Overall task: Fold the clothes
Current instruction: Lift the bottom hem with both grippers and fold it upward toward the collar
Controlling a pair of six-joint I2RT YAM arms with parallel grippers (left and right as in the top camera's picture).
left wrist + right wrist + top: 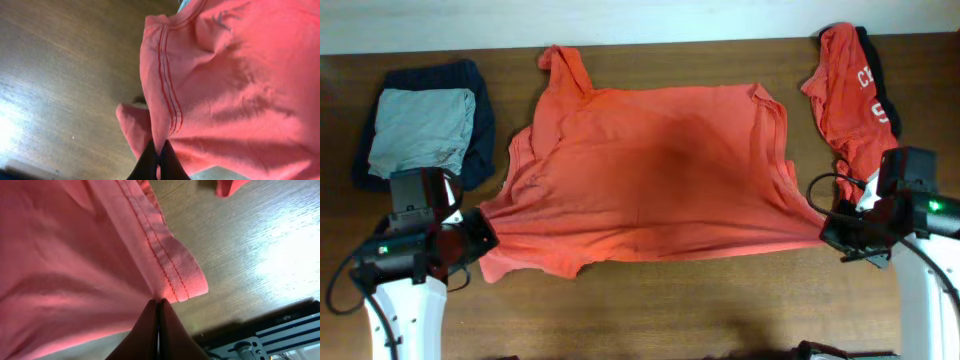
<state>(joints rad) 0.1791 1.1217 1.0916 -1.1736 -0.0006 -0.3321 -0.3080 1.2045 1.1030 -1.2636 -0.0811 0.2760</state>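
Tabletop [650,310] wood. Red-orange T-shirt [650,170] spread flat between both grippers. Folded grey-blue-on-navy pile [425,130] beyond left gripper [472,240]; lettered red-orange shirt [845,90] beyond right gripper [832,232]. Both pincers pressed together, each pinching a stitched T-shirt corner. Likely first fold starting; next needs both lifting together, carrying near edge away across cloth.

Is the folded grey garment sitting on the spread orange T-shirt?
No, the grey garment lies on a navy garment, apart from the orange T-shirt.
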